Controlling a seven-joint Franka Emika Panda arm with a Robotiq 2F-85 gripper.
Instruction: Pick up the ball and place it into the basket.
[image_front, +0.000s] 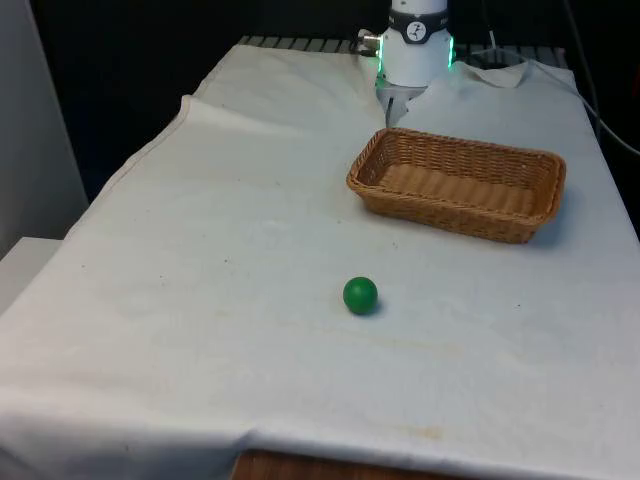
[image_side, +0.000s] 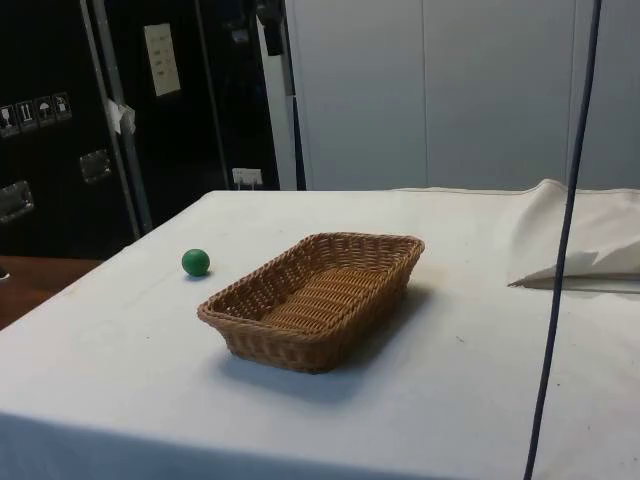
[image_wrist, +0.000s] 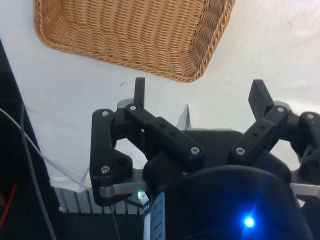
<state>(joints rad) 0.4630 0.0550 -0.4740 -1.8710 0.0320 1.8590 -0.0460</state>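
Hovering released above the table's far edge, the gripper (image_wrist: 200, 95) is looking down past the basket (image_front: 545, 195); the ball (image_front: 360, 295) is lying beyond it (nearer the table's front edge).

Bright even light on the white cloth (image_front: 200, 300), soft shadow under the basket (image_side: 315, 300), small shadow beneath the ball (image_front: 360, 295), dark backdrop behind, no glare, black fingers (image_wrist: 139, 92) crisp against pale cloth.
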